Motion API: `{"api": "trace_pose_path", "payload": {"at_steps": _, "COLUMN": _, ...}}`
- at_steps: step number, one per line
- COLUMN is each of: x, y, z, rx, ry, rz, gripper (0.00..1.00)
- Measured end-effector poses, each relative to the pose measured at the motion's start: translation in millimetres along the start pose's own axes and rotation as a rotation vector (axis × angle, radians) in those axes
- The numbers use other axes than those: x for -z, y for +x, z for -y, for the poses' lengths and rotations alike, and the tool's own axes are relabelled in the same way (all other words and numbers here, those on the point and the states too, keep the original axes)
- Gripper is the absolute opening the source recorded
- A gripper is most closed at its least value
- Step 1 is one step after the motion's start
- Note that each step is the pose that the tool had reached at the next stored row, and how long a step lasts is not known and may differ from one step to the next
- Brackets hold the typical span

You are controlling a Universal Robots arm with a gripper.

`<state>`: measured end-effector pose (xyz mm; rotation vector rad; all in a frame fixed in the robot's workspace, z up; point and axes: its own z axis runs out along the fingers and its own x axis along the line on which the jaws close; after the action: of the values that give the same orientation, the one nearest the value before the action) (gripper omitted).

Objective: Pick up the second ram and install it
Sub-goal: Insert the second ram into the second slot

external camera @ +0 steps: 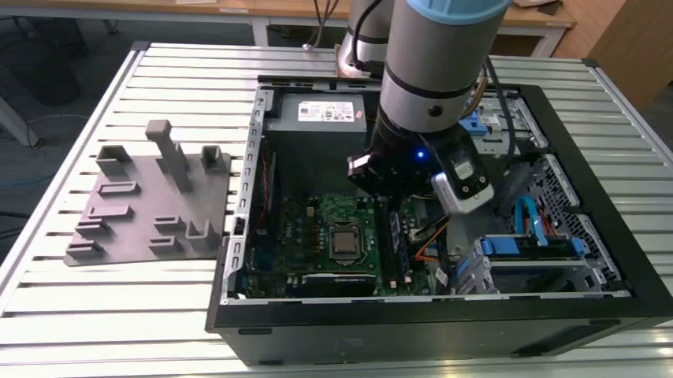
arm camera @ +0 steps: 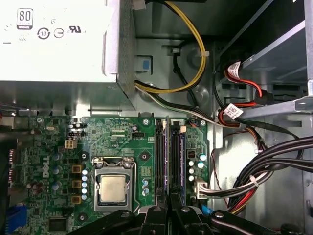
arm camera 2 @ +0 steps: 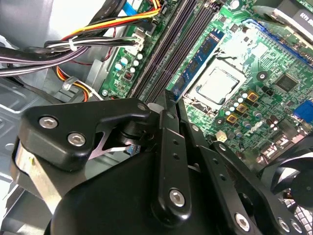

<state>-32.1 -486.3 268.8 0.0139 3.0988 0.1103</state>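
The second ram [arm camera 2: 200, 61] is a dark blue strip with a white label. It stands on edge along the memory slots beside the CPU socket [arm camera: 112, 188] of the green motherboard [external camera: 315, 224]. In the first wrist view the ram [arm camera: 169, 161] is a thin line running away from my fingers. My gripper [arm camera: 168, 213] is down inside the open computer case, its black fingers [arm camera 2: 166, 105] shut on the near end of the strip. In the exterior view the gripper [external camera: 399, 209] hangs under the arm's wrist, over the slots. How deep the strip sits in its slot I cannot tell.
A grey slotted tray [external camera: 147, 205] lies on the slatted table at the exterior view's left, outside the case. The power supply [external camera: 321, 114] fills the case's far end. Cable bundles [arm camera: 264, 166] and a drive cage [external camera: 531, 244] crowd the side at the exterior view's right.
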Motion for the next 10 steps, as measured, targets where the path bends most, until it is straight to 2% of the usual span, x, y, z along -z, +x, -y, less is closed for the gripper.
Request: {"api": "trace_pose_path", "payload": {"at_steps": 10, "x": -8.4, "y": 0.3, "z": 0.6, "rx": 0.000, "ry": -0.0001, "rz": 0.0001, "gripper": 0.11}}
